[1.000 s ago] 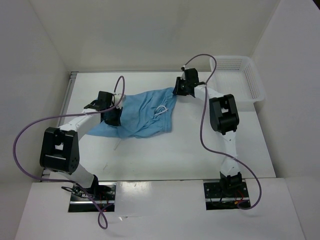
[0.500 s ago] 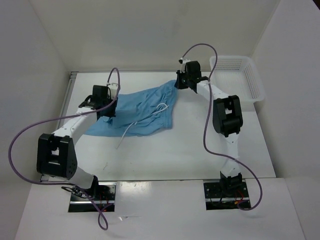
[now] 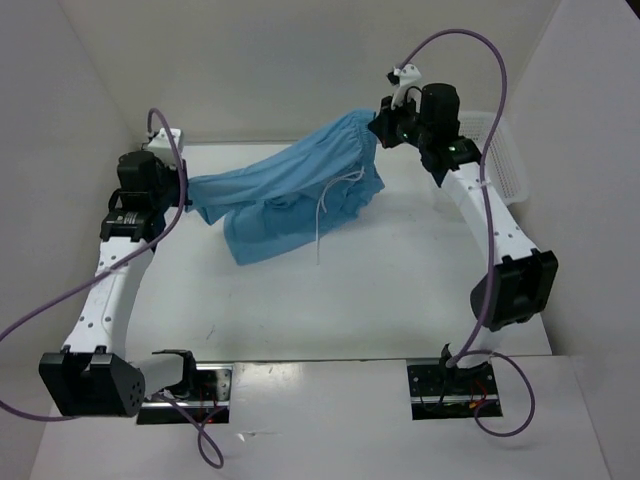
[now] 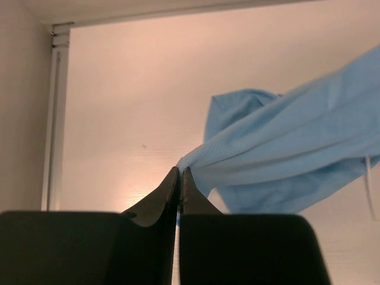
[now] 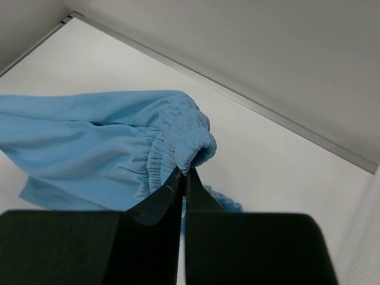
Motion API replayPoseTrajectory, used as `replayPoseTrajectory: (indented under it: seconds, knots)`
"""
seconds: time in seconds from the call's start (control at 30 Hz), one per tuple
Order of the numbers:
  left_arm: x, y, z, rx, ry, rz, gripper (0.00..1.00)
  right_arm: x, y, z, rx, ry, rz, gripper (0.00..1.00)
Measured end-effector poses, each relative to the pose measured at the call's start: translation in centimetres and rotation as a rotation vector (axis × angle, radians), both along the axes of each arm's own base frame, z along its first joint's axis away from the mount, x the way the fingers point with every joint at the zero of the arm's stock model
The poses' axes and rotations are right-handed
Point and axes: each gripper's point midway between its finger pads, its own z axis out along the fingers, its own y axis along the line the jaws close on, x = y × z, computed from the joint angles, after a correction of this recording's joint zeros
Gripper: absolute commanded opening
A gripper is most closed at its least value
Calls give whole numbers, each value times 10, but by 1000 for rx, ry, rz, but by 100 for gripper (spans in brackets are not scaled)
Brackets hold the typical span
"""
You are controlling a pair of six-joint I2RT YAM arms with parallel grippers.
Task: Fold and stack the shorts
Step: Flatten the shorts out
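Light blue shorts (image 3: 290,195) strung out sideways in mid-air like a hammock. Gathered elastic waistband (image 3: 358,135) is bunched up high at the right end, legs sag below, and the thin white drawstring (image 3: 319,230) dangles straight down.

- The shorts (image 3: 290,190) span the upper middle of the top view, strung between the left gripper (image 3: 184,190) at centre left and the right gripper (image 3: 378,127) at upper right.
- Their right end sits higher in the frame than their left end, and the middle sags above the worktop (image 3: 400,290).
- A drawstring (image 3: 320,225) hangs below the shorts near their middle.
- The basket (image 3: 510,160) lies at the upper right, right of the right gripper.
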Motion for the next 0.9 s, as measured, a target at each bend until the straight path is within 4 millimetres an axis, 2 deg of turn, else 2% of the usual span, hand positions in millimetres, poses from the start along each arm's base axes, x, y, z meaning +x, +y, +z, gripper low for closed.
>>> replayPoseTrajectory:
  seconds: [0.13,0.27,0.37,0.53,0.73,0.83,0.9]
  knots:
    - [-11,18,34,2,-94,45,0,-32,-5,32,-18,-58,38,0]
    - [-24,25,87,11,-258,64,0,-65,-10,73,-15,-143,64,0]
    - [-42,20,118,14,-355,46,0,-95,-13,107,0,-224,90,0]
    - [-84,5,165,17,-514,-15,0,-153,-18,158,30,-349,145,0]
    - [-138,-16,215,36,-729,-113,0,-215,-16,204,94,-443,250,0]
    - [-148,-20,232,48,-802,-132,0,-234,-17,217,137,-448,278,0]
    - [-142,-21,233,48,-804,-142,0,-241,-16,222,167,-442,294,0]
